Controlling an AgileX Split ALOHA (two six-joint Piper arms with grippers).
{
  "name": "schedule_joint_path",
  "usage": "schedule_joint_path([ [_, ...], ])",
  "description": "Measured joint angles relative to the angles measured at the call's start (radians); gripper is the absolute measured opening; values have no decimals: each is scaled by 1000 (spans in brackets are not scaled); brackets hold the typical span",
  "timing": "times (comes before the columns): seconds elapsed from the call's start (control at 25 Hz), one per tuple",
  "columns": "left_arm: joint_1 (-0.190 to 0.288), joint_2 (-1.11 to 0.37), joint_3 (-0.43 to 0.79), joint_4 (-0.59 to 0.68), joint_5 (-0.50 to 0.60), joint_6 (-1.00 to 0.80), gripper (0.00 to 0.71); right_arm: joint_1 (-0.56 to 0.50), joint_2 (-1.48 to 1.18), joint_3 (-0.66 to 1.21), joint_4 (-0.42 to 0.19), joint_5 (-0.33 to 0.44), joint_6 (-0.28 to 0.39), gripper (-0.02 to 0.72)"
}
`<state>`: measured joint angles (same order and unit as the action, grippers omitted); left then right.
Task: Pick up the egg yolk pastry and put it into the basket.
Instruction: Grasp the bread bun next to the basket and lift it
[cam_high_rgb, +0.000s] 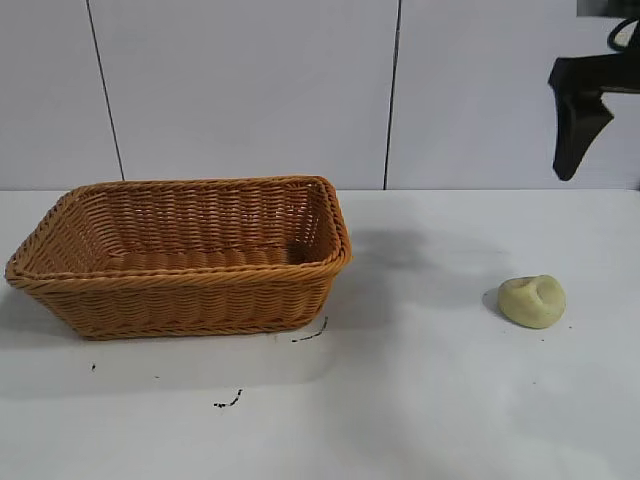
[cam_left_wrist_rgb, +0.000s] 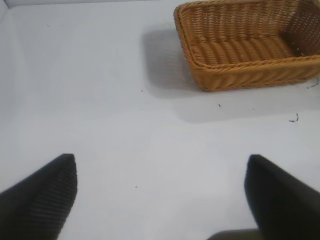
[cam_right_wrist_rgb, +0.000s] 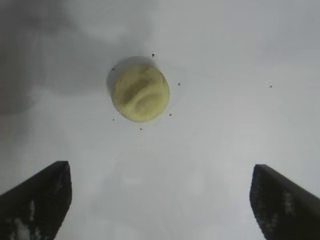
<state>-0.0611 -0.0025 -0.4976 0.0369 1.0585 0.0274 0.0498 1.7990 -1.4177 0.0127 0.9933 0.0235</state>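
Nothing here can be read: no label, brand, number or sign on the basket (cam_high_rgb: 180, 255), the egg yolk pastry (cam_high_rgb: 532, 301) or the table (cam_high_rgb: 450, 400). The few dark specks on the table look like marks, not lettering.

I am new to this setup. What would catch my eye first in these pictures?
The large orange-brown wicker basket on the left of the white table stands out first. Next, the small pale yellow egg yolk pastry lies alone to the right, apart from the basket. The right gripper, open, hangs above it.
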Motion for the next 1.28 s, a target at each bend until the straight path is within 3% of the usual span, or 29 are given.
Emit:
schedule_joint_path([
  [0.12,0,0,0,0,0,0,693,17,68,-55,5,3,-37,695],
  [0.4,0,0,0,0,0,0,693,99,144,-82,5,-12,-51,695],
  [1.28,0,0,0,0,0,0,693,78,383,-85,-13,-116,-40,695],
])
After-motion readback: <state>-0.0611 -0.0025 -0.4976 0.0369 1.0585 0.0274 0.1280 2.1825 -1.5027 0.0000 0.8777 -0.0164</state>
